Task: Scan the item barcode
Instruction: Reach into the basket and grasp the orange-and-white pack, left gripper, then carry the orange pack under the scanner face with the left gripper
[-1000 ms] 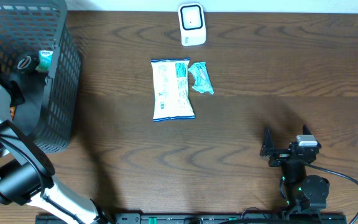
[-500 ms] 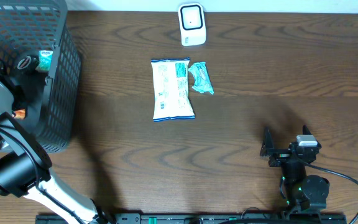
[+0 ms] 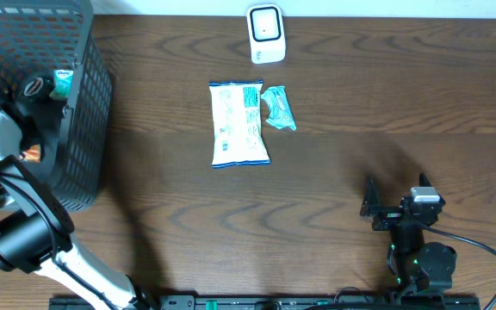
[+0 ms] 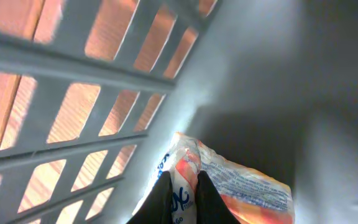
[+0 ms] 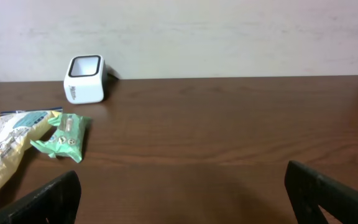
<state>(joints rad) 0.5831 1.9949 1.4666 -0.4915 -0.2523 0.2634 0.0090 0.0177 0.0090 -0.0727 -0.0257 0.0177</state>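
Two thin fingers of the left claw (image 4: 184, 186) are clenched on the near edge of an orange-and-white packet (image 4: 244, 183), which lies on the floor of the grey basket (image 4: 73, 68), close against its slatted wall. This looks like the picking-up step: the item is pinched but not yet lifted out. The next move probably calls for a straight pull upward, so the packet clears the high basket wall without catching on the slats. After that comes a carry across the table (image 3: 360, 103) to the white scanner (image 3: 266, 33), which stands at the far edge, well apart from the basket. The grip is on a soft crinkly edge, so the packet may droop or slip. Which face carries the barcode cannot be told from here, so the packet may need turning before the scanner window. A white-and-blue bag (image 3: 238, 123) and a small green packet (image 3: 277, 108) lie touching, just in front of the scanner. The right claw (image 5: 185, 194) is spread wide and holds nothing, low over the near right of the table.
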